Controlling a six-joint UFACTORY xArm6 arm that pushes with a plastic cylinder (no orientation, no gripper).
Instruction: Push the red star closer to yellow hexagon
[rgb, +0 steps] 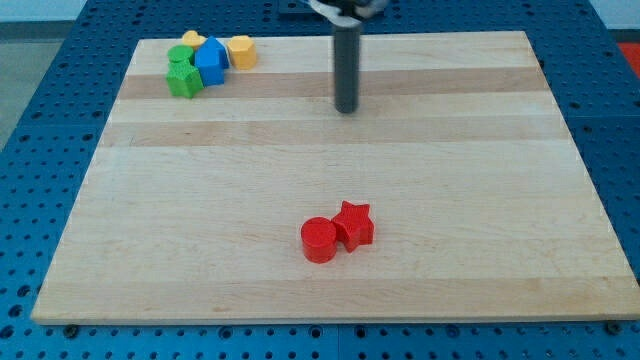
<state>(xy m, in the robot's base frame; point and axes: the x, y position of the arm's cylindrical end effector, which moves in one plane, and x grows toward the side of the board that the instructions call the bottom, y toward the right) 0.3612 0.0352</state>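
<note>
**Red star sitting near, tip standing far**

At the far left corner of the wooden board (150, 200), green blocks (183, 76), a blue block (211, 60) and the yellow hexagon (241, 50) are clustering together, another yellow block (190, 39) peeking behind. A red cylinder (320, 240) is touching the red star (354, 224), which is lying flat, with no clear long axis. My tip (346, 109), a plain rod with no fingers, is standing well beyond the star, right of the hexagon.
</note>
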